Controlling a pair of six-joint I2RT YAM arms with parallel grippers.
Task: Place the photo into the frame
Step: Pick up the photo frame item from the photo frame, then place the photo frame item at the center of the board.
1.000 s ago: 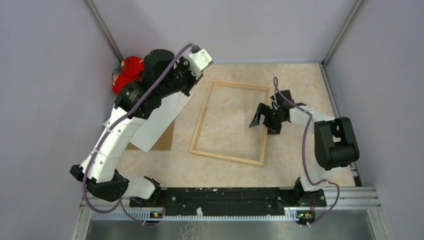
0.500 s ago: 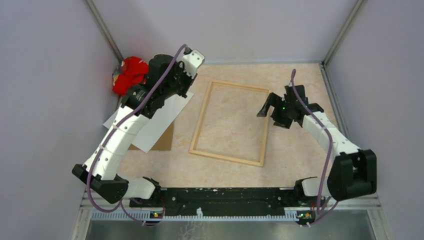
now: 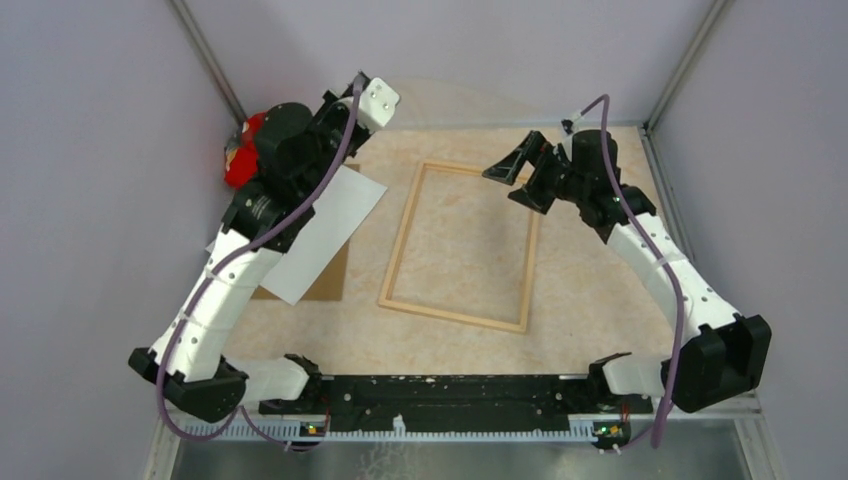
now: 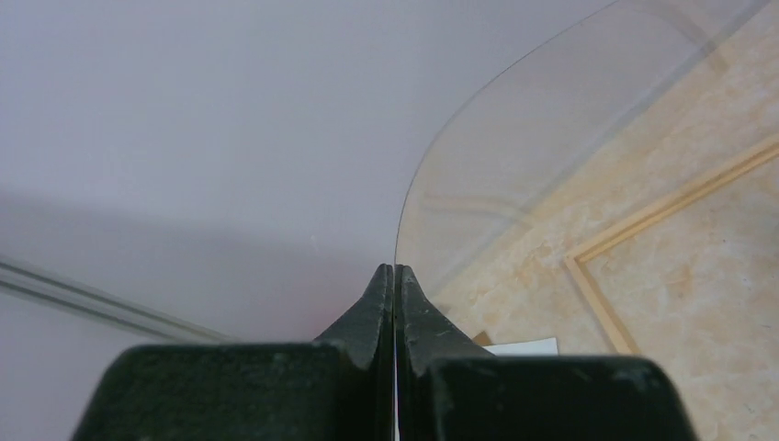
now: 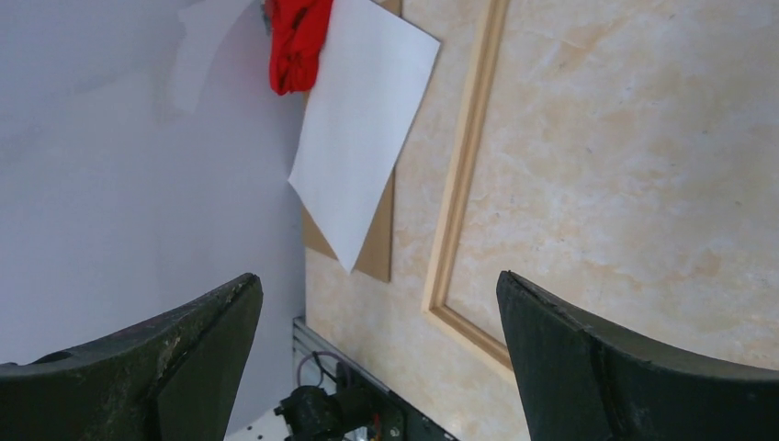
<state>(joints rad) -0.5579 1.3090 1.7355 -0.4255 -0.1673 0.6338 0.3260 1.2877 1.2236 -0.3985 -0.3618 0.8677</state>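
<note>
The photo lies white back up at the left, resting on a brown backing board; it also shows in the right wrist view. The light wooden frame lies flat mid-table with only table inside it, and one of its rails shows in the right wrist view. My left gripper is raised at the back left, shut on the edge of a clear, bowed sheet that arcs over the frame's far end. My right gripper hangs open and empty above the frame's far right corner.
A red soft thing sits in the back left corner against the wall. Grey walls close the table on three sides. The arms' black base rail runs along the near edge.
The left arm has lifted the clear sheet up and toward the back. The right gripper rose from the frame's right rail toward the back, its jaws opening wider.
</note>
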